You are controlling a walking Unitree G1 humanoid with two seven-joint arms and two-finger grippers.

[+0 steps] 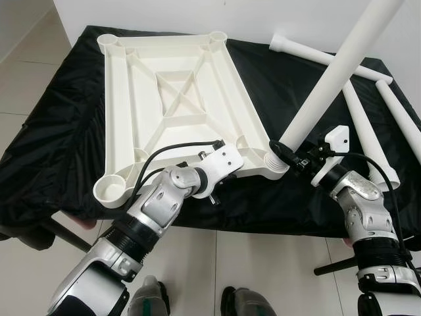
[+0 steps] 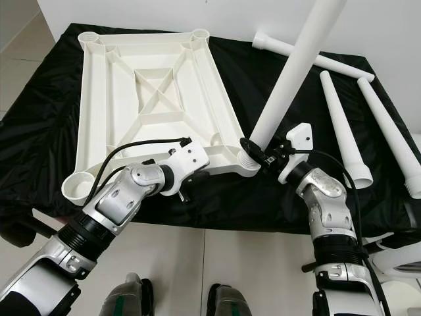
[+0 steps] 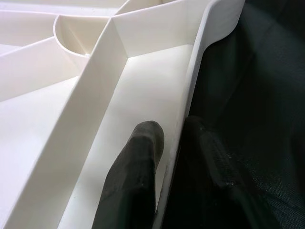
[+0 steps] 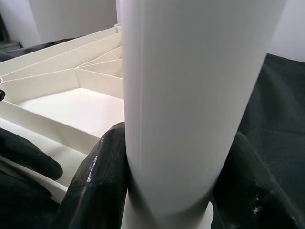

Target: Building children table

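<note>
Lying upside down on the black cloth [image 1: 59, 151], the tabletop [image 1: 177, 99] has one leg [image 1: 329, 82] standing in its near right corner socket — top cut off. Right gripper [image 1: 288, 155] clamps that leg's base. Left gripper [image 3: 174, 143] pinches the tabletop's near rim. Three legs [image 2: 339, 122] lie right. No writing legible.

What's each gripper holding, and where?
Right gripper: white plastic table leg, near its base. Left gripper: near rim of white ribbed tabletop.
</note>
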